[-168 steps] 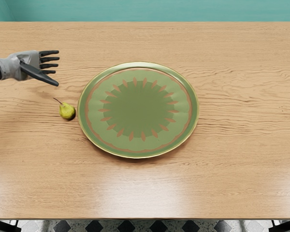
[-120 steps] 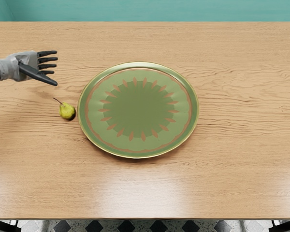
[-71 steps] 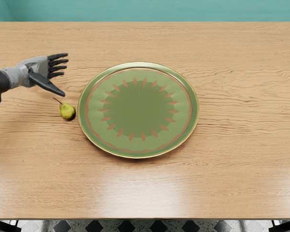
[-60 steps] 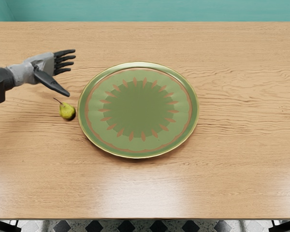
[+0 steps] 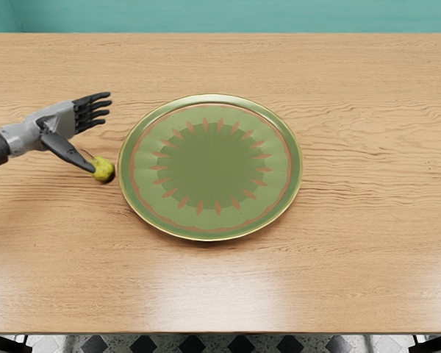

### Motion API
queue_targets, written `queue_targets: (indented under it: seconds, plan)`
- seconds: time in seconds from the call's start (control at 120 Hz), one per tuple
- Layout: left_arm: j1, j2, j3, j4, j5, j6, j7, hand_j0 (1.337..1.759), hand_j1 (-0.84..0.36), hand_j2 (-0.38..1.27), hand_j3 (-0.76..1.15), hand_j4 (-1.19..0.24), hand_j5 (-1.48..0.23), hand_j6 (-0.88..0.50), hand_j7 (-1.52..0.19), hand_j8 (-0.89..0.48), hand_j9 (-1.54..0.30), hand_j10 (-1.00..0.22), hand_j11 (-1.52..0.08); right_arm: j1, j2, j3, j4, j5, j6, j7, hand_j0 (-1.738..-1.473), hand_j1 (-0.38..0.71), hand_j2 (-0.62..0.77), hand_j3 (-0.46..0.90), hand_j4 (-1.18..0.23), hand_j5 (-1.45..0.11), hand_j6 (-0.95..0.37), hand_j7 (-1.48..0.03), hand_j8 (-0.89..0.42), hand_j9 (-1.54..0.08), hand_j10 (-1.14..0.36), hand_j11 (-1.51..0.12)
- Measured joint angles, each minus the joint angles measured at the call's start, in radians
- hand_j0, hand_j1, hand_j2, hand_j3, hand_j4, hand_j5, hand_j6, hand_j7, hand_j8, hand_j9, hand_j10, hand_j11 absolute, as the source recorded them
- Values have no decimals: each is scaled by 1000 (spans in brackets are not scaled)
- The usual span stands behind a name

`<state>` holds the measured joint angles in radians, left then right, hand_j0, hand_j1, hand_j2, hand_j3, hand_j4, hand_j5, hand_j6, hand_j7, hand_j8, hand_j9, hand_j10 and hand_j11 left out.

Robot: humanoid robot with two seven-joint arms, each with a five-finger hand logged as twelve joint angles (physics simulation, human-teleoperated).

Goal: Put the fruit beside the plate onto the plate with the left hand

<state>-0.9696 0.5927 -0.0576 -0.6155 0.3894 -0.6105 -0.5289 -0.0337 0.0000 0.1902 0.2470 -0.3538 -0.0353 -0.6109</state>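
Observation:
A small yellow-green pear (image 5: pixel 104 170) lies on the wooden table just left of the plate's rim. The big round green plate (image 5: pixel 279 125) with an orange sunburst pattern and gold edge sits mid-table with nothing on it. My left hand (image 5: pixel 86 134) comes in from the left edge and hovers over the pear, fingers spread toward the plate. Its thumb (image 5: pixel 70 155) points down-right, with the tip right at the pear's upper left side. The hand holds nothing.
The wooden table (image 5: pixel 353 279) stretches wide around the plate. A teal wall runs along the far edge. The table's near edge lies at the bottom, with checkered floor below it.
My left hand has moved right and down from the far left, dropping toward the pear until the thumb tip reaches it. Pear and plate have not moved.

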Motion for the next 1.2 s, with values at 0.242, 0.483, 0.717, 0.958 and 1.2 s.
queue_targets:
  seconds: [0.242,0.483,0.717,0.958,1.2]
  plan:
    - [46,19,3,0,-4,14,-34,1658,278,15,0,-63,-79,-63,-79,-63,-79,-62,-79,0,0,0,0,0,0,0,-1658,-349,0,0,0,0,0,0,0,0,0,0]
    - [55,4,7,2,-4,96,-38,1658,238,22,0,-96,-123,-97,-123,-96,-123,-96,-123,0,0,0,0,0,0,0,-1658,-349,0,0,0,0,0,0,0,0,0,0]
    - [71,-34,17,7,-4,167,-39,1658,152,37,0,-169,-216,-169,-216,-168,-216,-167,-216,0,0,0,0,0,0,0,-1658,-349,0,0,0,0,0,0,0,0,0,0]
    - [82,-65,30,16,-4,207,-39,1658,105,45,0,-209,-268,-209,-268,-208,-268,-208,-268,0,0,0,0,0,0,0,-1658,-349,0,0,0,0,0,0,0,0,0,0]
    - [97,-92,40,26,-9,230,-39,1658,88,52,0,-237,-293,-237,-293,-236,-292,-234,-291,0,0,0,0,0,0,0,-1658,-349,0,0,0,0,0,0,0,0,0,0]
